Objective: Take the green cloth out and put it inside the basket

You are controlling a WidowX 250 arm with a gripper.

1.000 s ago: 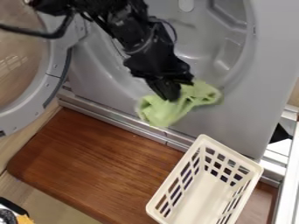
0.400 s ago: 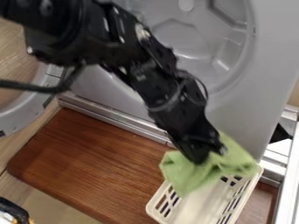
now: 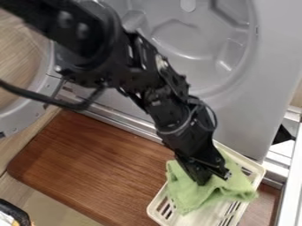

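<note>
My gripper [image 3: 202,180] hangs over the basket, shut on the upper part of the green cloth [image 3: 198,197]. The cloth drapes down on both sides of it, over the basket's opening, and covers much of the basket's inside. Part of the cloth lies at the left rim; whether it touches the basket floor I cannot tell. The cream plastic basket [image 3: 254,167] has slotted walls and stands at a slant on the brown wooden board.
The grey machine drum [image 3: 183,39] is open behind the arm, with its round door [image 3: 26,108] swung out at left. The wooden board [image 3: 94,167] lies left of the basket. A metal-edged frame [image 3: 290,176] stands at far right.
The gripper has carried the green cloth from the drum's front edge down and right to the basket, and since the last frame it has dropped lower there.
</note>
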